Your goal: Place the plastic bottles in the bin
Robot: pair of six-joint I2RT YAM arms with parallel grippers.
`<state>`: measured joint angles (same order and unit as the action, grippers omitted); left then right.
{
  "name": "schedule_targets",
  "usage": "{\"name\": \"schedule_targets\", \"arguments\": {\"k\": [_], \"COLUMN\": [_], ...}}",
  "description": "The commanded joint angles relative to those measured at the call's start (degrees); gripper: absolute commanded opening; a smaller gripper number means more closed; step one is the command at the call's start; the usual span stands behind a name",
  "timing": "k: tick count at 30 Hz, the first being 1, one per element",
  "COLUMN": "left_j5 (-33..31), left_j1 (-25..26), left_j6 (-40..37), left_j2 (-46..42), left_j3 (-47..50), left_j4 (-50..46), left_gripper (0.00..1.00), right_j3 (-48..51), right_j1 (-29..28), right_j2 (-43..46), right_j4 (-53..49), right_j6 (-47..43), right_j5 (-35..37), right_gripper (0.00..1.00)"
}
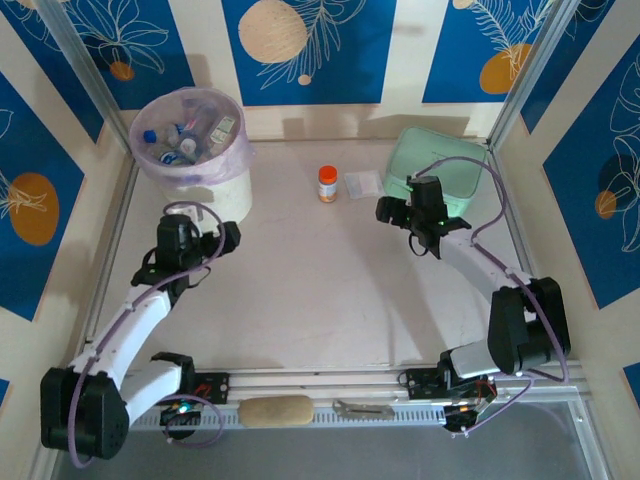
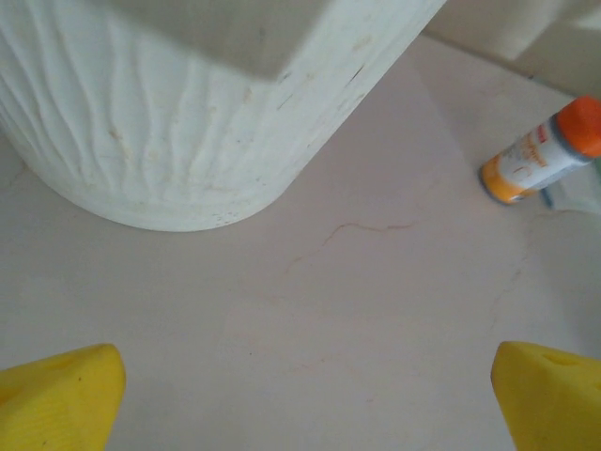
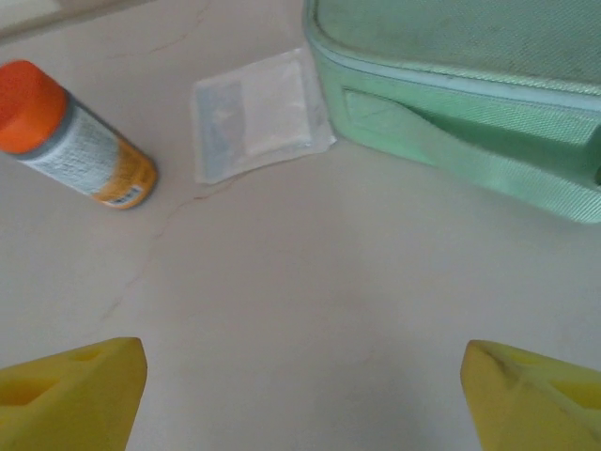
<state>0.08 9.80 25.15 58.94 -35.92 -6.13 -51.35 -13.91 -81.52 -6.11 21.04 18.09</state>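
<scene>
The bin [image 1: 205, 180], a tall white bucket lined with a pink bag, stands at the back left, and its ribbed wall [image 2: 178, 113] fills the upper left of the left wrist view. Several plastic bottles [image 1: 185, 135] with blue caps and labels lie inside it. My left gripper [image 1: 185, 235] hangs just in front of the bin, open, its yellow fingertips [image 2: 61, 399] wide apart over bare table. My right gripper [image 1: 420, 215] is beside the green container, open too, with nothing between its yellow fingertips [image 3: 70, 395].
A short orange-capped jar [image 1: 327, 184] with a white label stands at the back middle [image 3: 80, 141] [image 2: 540, 155]. A small clear packet [image 3: 258, 113] lies beside it. The flat mint green container [image 1: 435, 165] sits at the back right [image 3: 470, 85]. Wall panels close in the table.
</scene>
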Motion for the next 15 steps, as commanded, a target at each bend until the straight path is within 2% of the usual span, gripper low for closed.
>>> {"name": "schedule_targets", "arguments": {"k": [1, 3, 6, 9, 15], "left_j5": [-10.0, -14.4, -16.4, -18.2, -17.6], "left_j1": [0.4, 0.4, 0.4, 0.4, 0.3], "left_j6": [-6.4, -10.8, -16.6, -18.4, -19.4], "left_j2": [3.3, 4.8, 6.5, 8.3, 13.3], "left_j3": [-0.8, -2.4, -1.5, 1.4, 2.2], "left_j4": [4.6, 5.5, 12.0, 18.0, 18.5], "left_gripper": [1.00, 1.00, 1.00, 1.00, 1.00], "right_j3": [3.5, 3.5, 5.9, 6.1, 6.0], "right_j1": [1.3, 2.6, 3.3, 4.5, 5.9], "right_j2": [-2.7, -3.2, -3.3, -4.2, -4.5], "right_j4": [8.5, 10.2, 17.6, 19.2, 19.8], "right_j6": [-8.8, -10.6, -13.6, -13.6, -14.2], "right_j5": [2.1, -0.2, 1.4, 2.1, -0.6], "right_gripper": [0.88, 0.88, 0.88, 0.88, 0.88]}}
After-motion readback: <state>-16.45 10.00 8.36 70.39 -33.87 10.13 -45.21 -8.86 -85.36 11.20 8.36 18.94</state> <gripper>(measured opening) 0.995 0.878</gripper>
